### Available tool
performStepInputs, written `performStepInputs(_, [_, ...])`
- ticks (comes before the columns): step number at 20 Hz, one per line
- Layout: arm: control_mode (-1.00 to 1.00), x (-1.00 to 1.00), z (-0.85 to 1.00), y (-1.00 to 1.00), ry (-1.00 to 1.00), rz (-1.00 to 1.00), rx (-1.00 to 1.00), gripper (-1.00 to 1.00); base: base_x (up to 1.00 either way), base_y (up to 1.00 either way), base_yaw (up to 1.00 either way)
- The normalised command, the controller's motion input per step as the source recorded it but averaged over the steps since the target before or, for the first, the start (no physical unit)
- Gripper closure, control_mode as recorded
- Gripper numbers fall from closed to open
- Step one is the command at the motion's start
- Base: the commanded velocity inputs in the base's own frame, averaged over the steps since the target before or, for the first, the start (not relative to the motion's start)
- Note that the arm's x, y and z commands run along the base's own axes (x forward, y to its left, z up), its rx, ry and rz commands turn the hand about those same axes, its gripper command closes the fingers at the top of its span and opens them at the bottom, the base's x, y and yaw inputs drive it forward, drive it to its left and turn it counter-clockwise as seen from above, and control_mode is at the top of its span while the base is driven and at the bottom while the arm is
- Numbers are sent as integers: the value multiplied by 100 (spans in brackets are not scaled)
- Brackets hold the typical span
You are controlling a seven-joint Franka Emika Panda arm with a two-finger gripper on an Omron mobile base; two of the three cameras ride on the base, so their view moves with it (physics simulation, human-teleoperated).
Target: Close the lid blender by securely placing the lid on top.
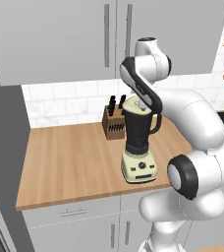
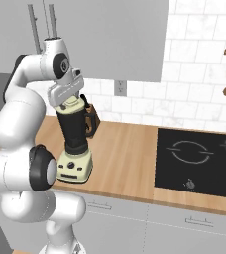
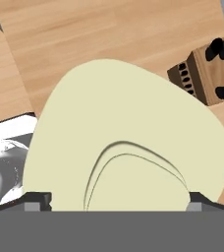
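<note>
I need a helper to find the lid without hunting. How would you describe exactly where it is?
On the wooden counter, find the blender in front of the knife block. The lid is the cream disc capping its dark jar, under the gripper; the block carries only dark-handled knives.

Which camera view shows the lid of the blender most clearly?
The hand view: the lid appears large, from above. The left base view shows it atop the jar, partly behind the arm. The right base view shows a sliver under the hand.
</note>
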Motion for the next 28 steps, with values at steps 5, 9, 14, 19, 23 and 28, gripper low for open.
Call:
performStepInputs(5, [-100,0,-2,0,0,0,0,-100,0,0,0])
performStepInputs(9, [-100,1,-13,0,2,0,-2,-100,0,0,0])
performStepInputs(14, [-100,0,-6,0,5,0,-3,-100,0,0,0])
performStepInputs(19, [-100,0,-10,0,1,0,-5,-100,0,0,0])
performStepInputs(23, [-100,3,-5,-4,1,0,-4,-100,0,0,0])
performStepInputs(28, [-100,1,-3,-16,-5,0,-2,-100,0,0,0])
